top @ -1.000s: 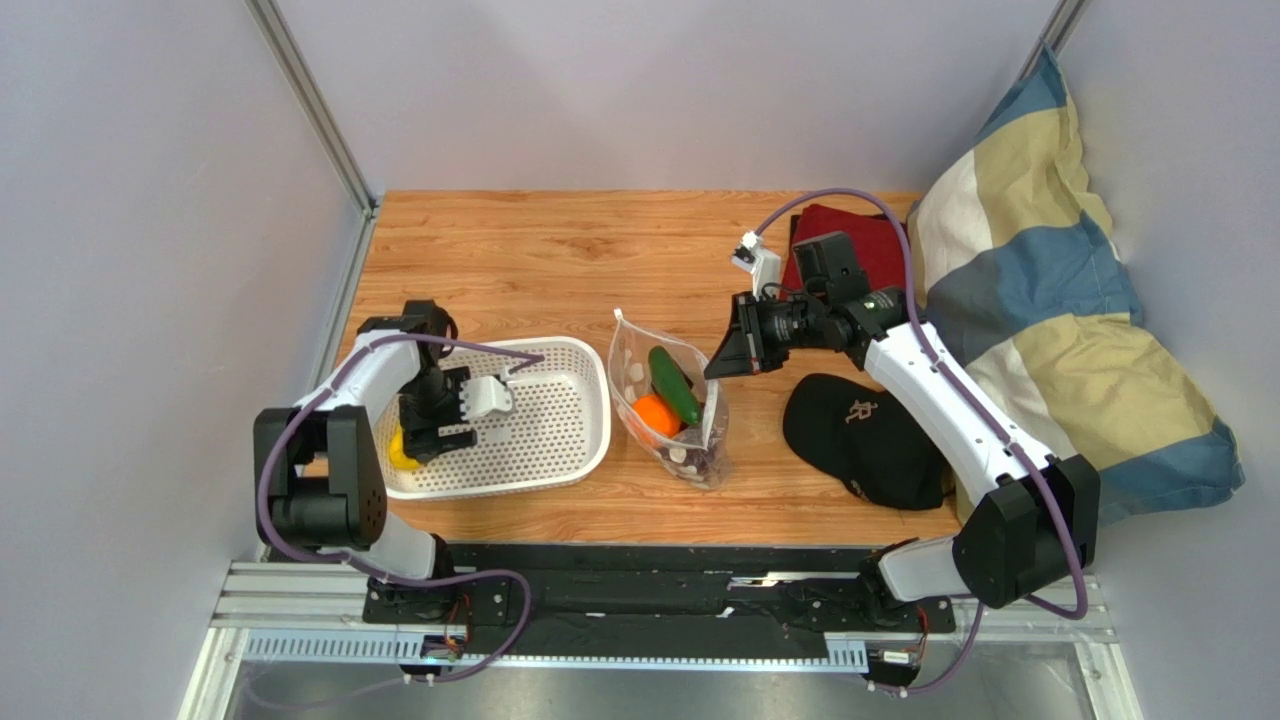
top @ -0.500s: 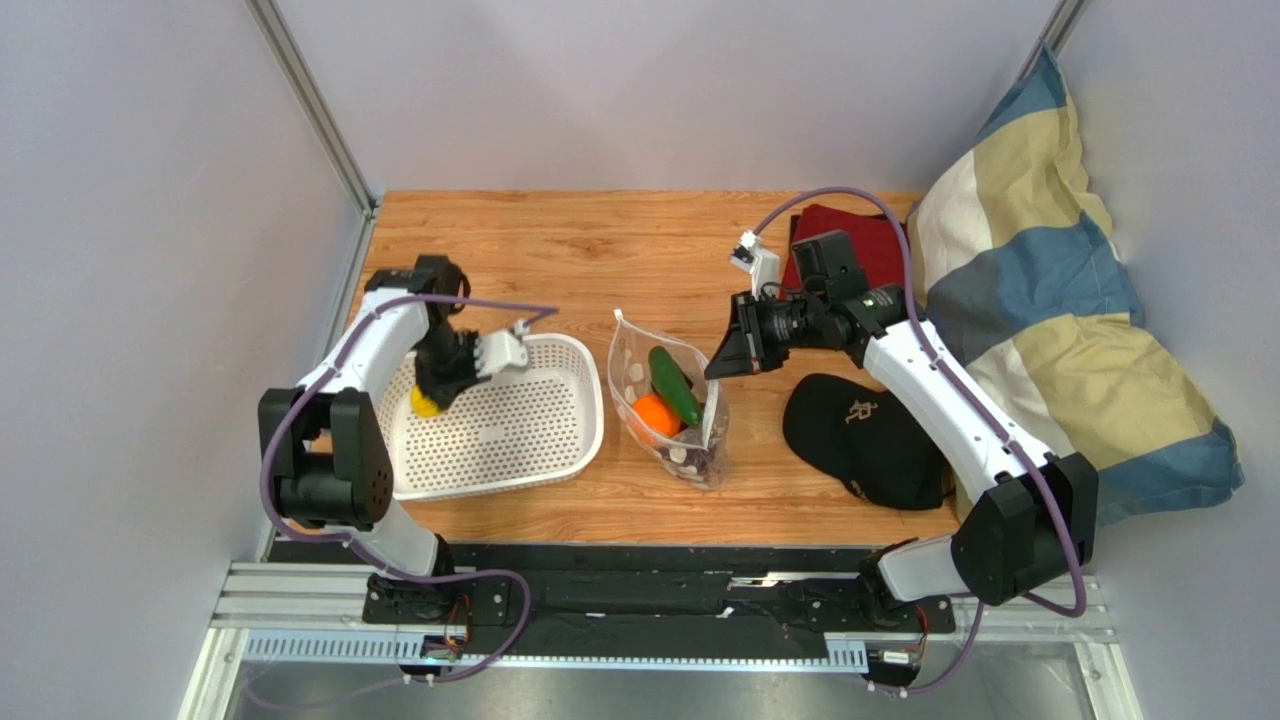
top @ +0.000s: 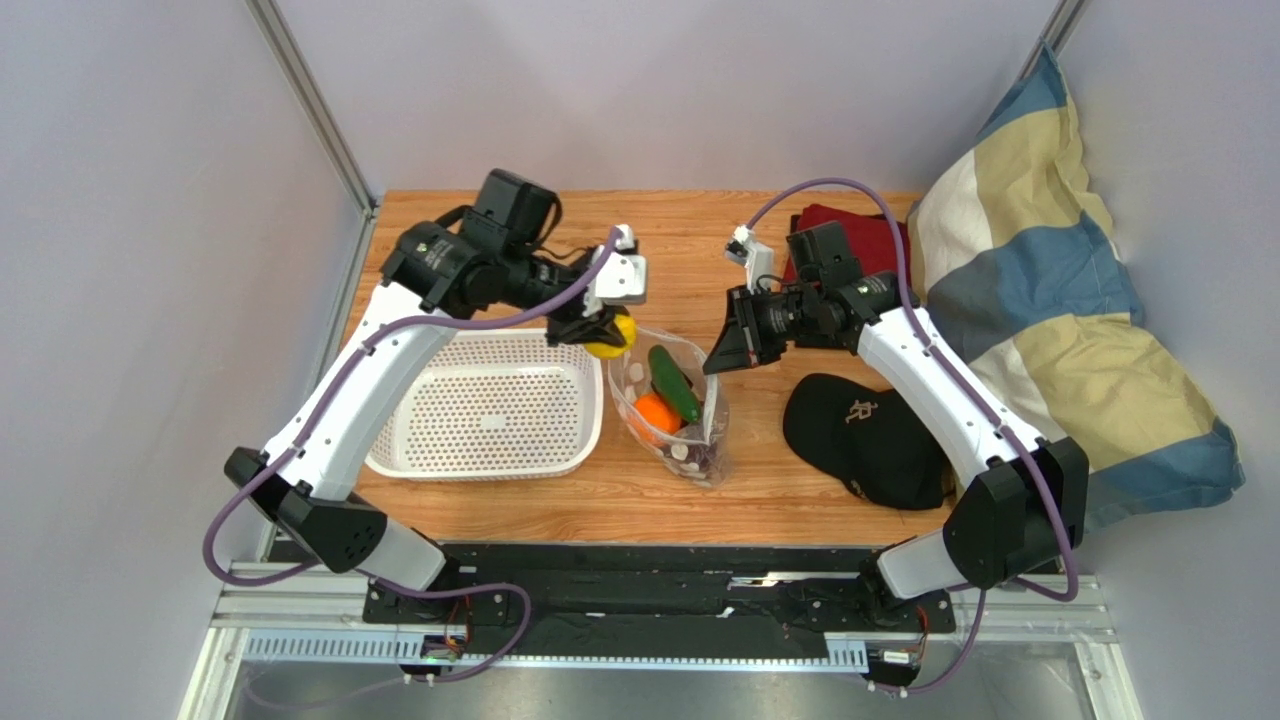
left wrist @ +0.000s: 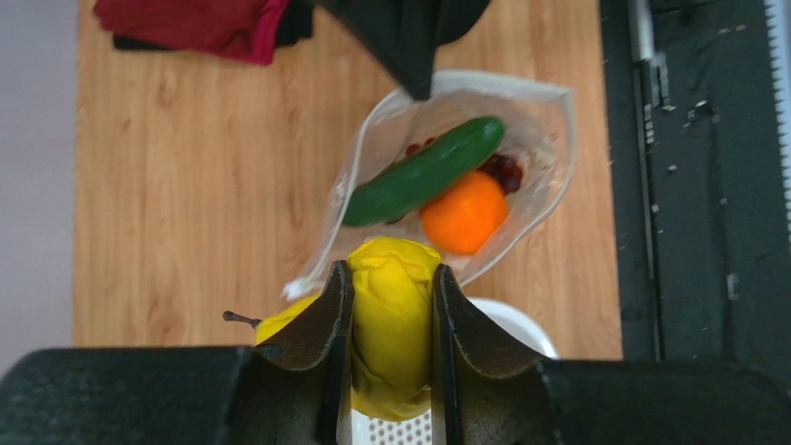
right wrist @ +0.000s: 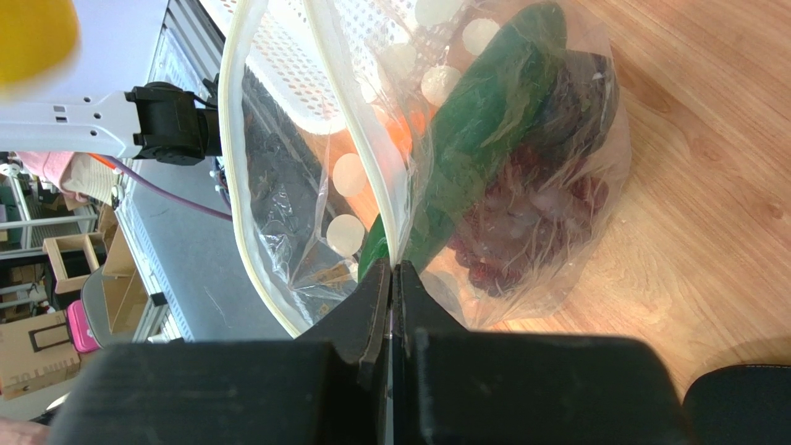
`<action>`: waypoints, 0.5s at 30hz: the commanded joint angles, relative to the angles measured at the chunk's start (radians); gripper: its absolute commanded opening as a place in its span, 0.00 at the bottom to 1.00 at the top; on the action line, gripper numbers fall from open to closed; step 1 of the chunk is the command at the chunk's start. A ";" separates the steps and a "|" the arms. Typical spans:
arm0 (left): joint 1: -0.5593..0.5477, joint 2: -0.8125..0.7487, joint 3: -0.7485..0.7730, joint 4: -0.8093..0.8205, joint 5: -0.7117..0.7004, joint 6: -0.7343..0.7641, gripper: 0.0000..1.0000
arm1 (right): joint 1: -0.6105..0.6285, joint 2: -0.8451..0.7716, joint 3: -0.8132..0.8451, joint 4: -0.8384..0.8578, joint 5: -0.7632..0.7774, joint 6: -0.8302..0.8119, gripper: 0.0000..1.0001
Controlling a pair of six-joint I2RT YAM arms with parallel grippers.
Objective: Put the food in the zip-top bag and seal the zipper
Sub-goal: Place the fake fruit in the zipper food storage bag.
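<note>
My left gripper (top: 606, 333) is shut on the yellow pear (left wrist: 394, 306) and holds it in the air just beyond the left rim of the zip-top bag (top: 706, 450). The bag stands open on the table. In it lie the green cucumber (left wrist: 422, 171), the orange (left wrist: 464, 211) and the dark red grapes (left wrist: 506, 170). My right gripper (right wrist: 395, 269) is shut on the bag's right rim and keeps the mouth open. The zipper (right wrist: 237, 185) runs round the mouth as a pale strip, unsealed. The dark purple fruit is not clearly seen.
A white perforated basket (top: 496, 468) sits left of the bag. A black cap (top: 864, 435) lies to the bag's right. A red cloth (top: 827, 225) is at the back, and a large checked pillow (top: 1052, 330) fills the right side.
My left gripper closed on the pear in the basket, lifted it and carried it right to the bag's mouth. The right gripper kept its hold on the bag's rim.
</note>
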 commanded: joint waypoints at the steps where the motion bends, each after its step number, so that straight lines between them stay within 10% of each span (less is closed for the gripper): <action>1: -0.089 0.055 -0.026 0.078 0.050 -0.109 0.00 | -0.004 0.000 0.051 0.009 -0.022 -0.025 0.00; 5: -0.179 0.109 -0.053 0.129 -0.051 -0.123 0.06 | -0.004 -0.009 0.046 0.003 -0.048 -0.063 0.00; 12: -0.135 0.065 -0.131 0.242 -0.012 -0.226 0.91 | -0.016 -0.012 0.068 -0.069 -0.106 -0.206 0.00; 15: -0.020 -0.012 -0.181 0.375 0.140 -0.370 0.99 | -0.033 -0.002 0.092 -0.149 -0.129 -0.278 0.00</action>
